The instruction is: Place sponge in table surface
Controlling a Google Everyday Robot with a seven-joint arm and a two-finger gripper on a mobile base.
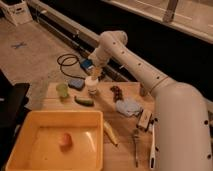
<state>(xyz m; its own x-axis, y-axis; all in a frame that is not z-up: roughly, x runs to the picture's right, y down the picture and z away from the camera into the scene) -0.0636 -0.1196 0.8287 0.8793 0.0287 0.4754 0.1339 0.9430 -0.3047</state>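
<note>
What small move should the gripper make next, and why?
Probably shift the gripper slightly toward the blue rectangular sponge, which lies on the wooden table just beside the small white container; the gripper hangs over that container, not over the sponge.

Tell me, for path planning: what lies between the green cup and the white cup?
The blue sponge, per camera view; gripper hangs above the white cup.
</note>
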